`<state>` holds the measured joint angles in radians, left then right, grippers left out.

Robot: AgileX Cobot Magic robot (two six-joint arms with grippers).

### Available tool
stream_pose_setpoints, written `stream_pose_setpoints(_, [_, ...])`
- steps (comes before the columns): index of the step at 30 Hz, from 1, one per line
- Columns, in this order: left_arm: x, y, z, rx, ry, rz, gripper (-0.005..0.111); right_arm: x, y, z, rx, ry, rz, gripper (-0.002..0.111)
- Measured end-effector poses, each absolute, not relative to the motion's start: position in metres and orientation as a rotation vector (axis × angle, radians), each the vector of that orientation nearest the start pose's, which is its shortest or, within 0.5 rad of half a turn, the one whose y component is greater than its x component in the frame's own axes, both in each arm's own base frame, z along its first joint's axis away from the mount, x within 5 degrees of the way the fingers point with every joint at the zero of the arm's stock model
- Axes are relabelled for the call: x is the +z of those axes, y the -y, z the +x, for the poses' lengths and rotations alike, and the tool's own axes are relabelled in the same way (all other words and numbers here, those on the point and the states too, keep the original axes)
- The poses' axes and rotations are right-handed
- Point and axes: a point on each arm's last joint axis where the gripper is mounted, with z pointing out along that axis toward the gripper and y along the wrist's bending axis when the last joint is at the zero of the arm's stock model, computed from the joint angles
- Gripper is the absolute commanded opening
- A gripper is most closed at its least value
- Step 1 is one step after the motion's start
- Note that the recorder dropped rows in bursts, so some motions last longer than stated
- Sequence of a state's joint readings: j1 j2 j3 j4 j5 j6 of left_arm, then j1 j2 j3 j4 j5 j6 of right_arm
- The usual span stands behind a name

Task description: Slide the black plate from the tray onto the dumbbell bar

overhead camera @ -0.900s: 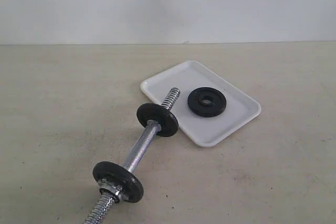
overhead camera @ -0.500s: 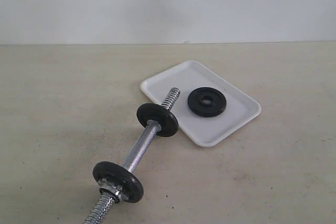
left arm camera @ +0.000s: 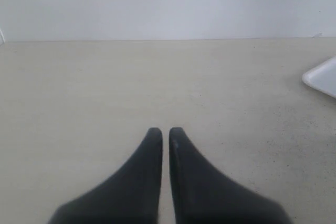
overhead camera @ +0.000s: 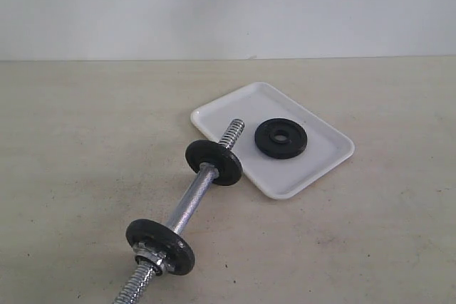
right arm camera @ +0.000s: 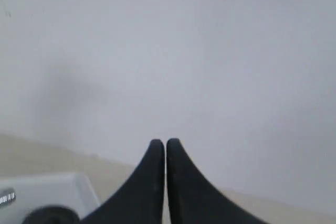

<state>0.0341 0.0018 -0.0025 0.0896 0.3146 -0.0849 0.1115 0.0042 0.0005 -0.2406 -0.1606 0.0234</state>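
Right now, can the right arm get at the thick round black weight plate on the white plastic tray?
Probably yes. The black plate lies flat, alone on the tray, nothing over it; the chrome dumbbell bar ends beside it, apart. The right gripper is shut and must open first.

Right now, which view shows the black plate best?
The exterior view: the whole black plate lies flat on the tray, its centre hole clear. The right wrist view catches only a blurred dark edge of it. The left wrist view shows just a tray corner, no plate.
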Motion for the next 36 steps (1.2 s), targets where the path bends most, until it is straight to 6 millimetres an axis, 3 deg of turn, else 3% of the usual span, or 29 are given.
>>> stream_pose_setpoints(7, [0.186, -0.004, 0.054, 0.049, -1.796, -0.050, 0.004, 0.244, -0.013, 0.047, -0.035, -1.101, -0.254, 0.000])
stream_pose_setpoints(16, [0.186, -0.005, 0.054, 0.073, -1.796, -0.030, 0.004, 0.246, -0.013, 0.046, -0.018, -1.083, -0.245, 0.000])
stream_pose_setpoints(18, [0.186, -0.006, 0.054, 0.118, -1.796, 0.007, 0.004, 0.246, -0.013, 0.046, 0.033, -1.087, -0.210, 0.000])
stream_pose_setpoints(21, [0.191, -0.006, 0.055, 0.133, -1.742, 0.027, 0.004, 0.248, -0.013, 0.045, 0.243, -1.079, -0.076, 0.000])
stream_pose_setpoints(24, [0.206, -0.002, 0.056, -0.023, -1.573, -0.083, 0.004, 0.254, -0.012, 0.041, 0.572, -1.013, 0.103, 0.000])
stream_pose_setpoints(28, [0.231, -0.005, 0.053, -0.382, -1.244, -0.370, 0.004, 0.267, -0.013, 0.030, 0.978, -0.824, 0.223, 0.000])
stream_pose_setpoints(31, [0.245, -0.008, 0.047, -0.679, -1.011, -0.550, 0.004, 0.276, -0.012, 0.021, 1.136, -0.683, 0.219, 0.000])
stream_pose_setpoints(36, [0.257, -0.010, 0.040, -1.088, -0.758, -0.704, 0.004, 0.282, -0.009, 0.013, 1.226, -0.565, 0.215, 0.000])
